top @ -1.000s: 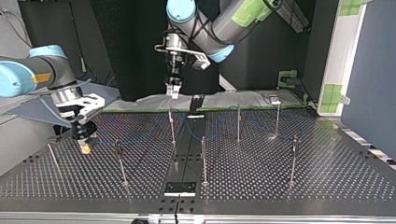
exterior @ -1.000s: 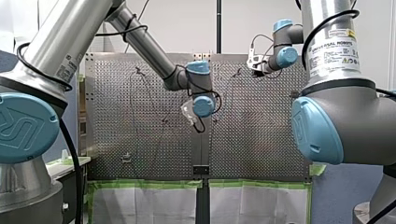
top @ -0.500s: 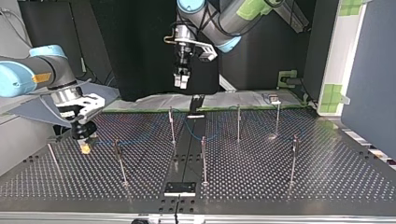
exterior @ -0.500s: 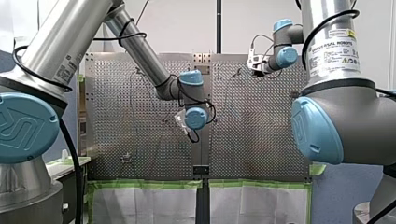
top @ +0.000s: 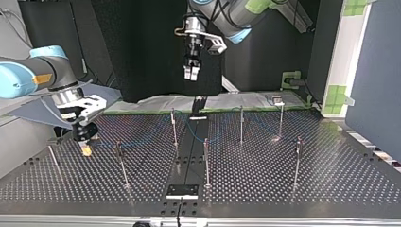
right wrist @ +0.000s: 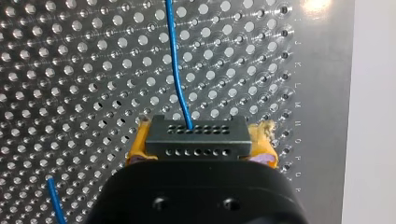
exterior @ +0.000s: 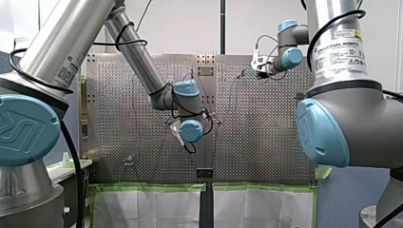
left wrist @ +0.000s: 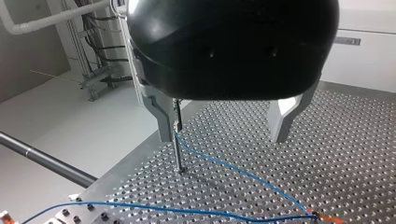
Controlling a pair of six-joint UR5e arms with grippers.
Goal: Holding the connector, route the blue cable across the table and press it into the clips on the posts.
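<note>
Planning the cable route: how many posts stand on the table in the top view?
7 posts in the top view: three in the back row, four nearer the camera; more may be hidden.

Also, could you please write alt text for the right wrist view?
My right gripper, with yellow pads, clamps a black connector, from which a blue cable runs away over the perforated table.
</note>
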